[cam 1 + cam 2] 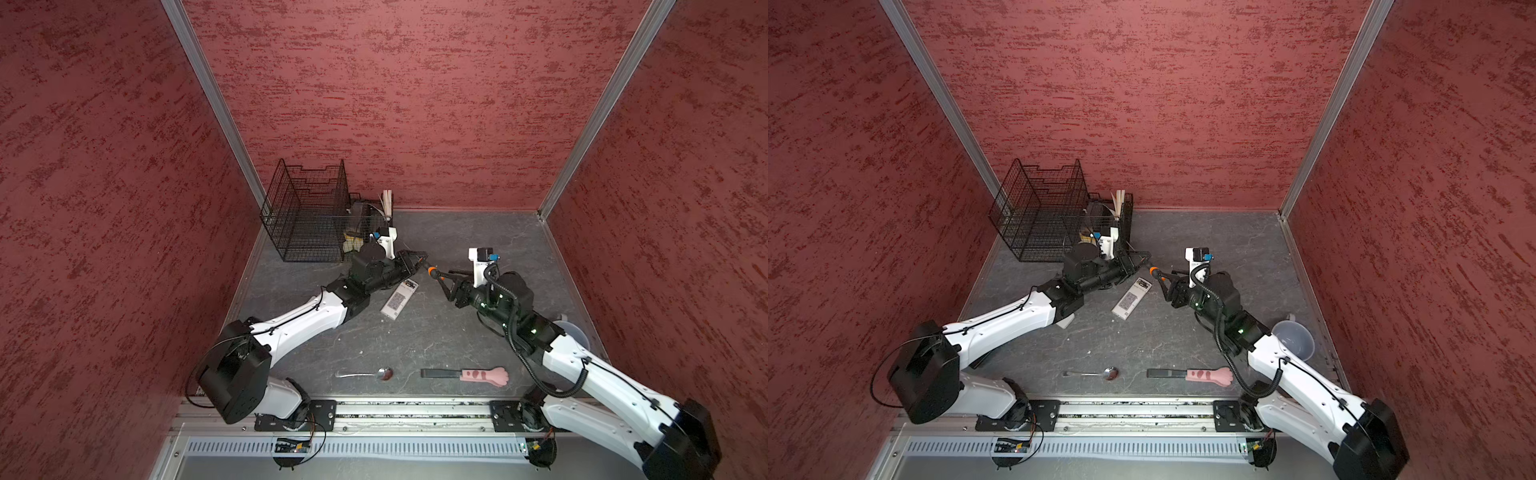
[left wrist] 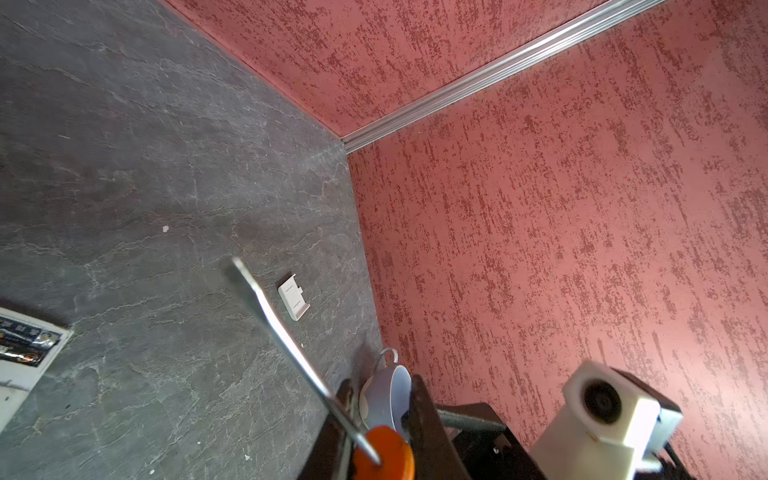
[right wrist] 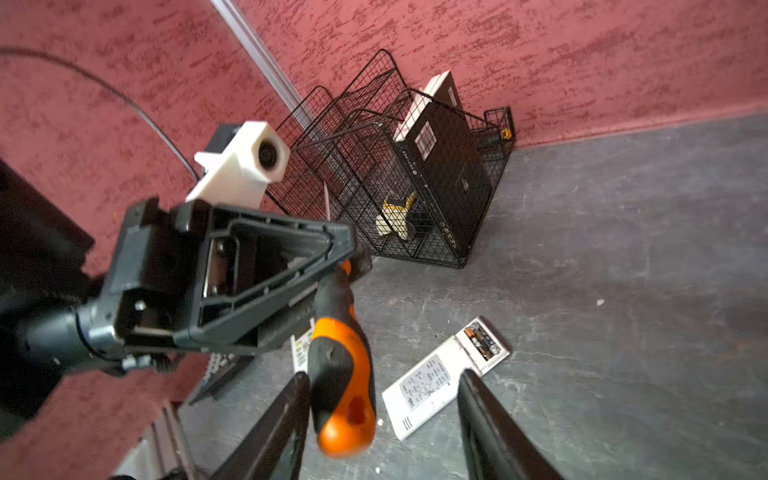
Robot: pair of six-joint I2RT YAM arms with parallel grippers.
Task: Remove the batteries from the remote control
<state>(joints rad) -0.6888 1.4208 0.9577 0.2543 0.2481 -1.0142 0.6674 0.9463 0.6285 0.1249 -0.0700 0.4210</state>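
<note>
the batteries (image 3: 484,338) sit in the open remote control (image 3: 432,378), middle of the surface (image 3: 623,291). beyond it, your right gripper (image 3: 382,376) reaches out in the air, half open around the butt of the screwdriver (image 3: 340,365); your left gripper (image 3: 347,259), facing it, clamps the other end.

On the table (image 1: 415,340), the rack (image 1: 307,216) stood in the back-left corner. The remote (image 1: 399,300) lay mid-table, batteries (image 3: 482,338) in its far end, the screwdriver (image 3: 340,374) raised just behind. Along the front edge lay the spoon (image 1: 365,374), left of the paw-handled tool (image 1: 465,375). The cup (image 1: 1293,340) sat by the right edge.
</note>
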